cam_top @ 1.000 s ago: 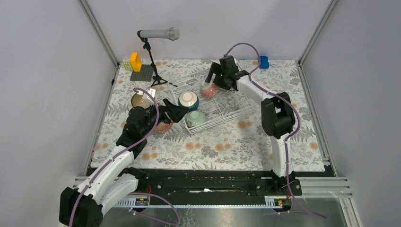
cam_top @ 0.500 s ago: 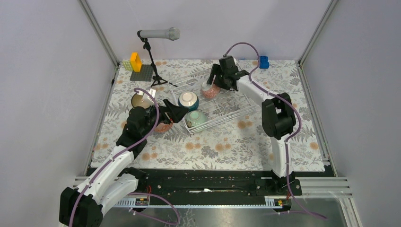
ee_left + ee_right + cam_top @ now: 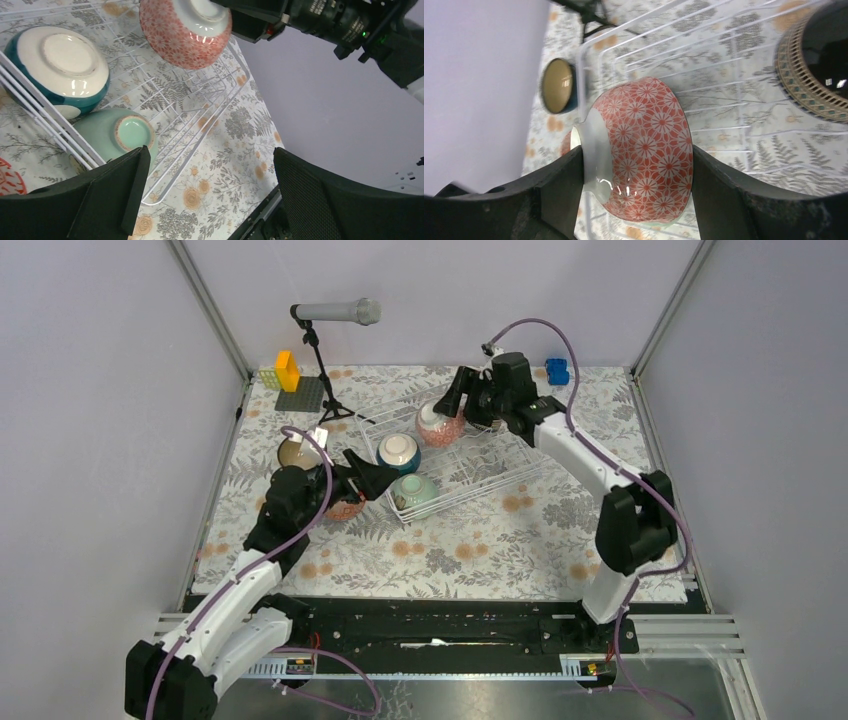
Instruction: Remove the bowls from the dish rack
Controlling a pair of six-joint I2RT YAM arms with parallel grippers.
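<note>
Pink-flowered ceramic was seen between the fingers of the right gripper (image 3: 448,413): the pink bowl (image 3: 644,150) was gripped, tipped on its side, above the far-left part of the dish rack (image 3: 490,472). A teal bowl (image 3: 399,451) and a pale green bowl (image 3: 414,490) were seen in the rack's near-left corner. A dark bowl (image 3: 824,60) was cut off by the edge of the right wrist view. A red-patterned bowl (image 3: 347,508) was mostly hidden under the left gripper (image 3: 372,478), whose jaws were spread wide and empty. A brown bowl (image 3: 298,452) was set on the floral tablecloth (image 3: 450,550), left of the rack; bare cloth was seen on the rack's near and right sides.
</note>
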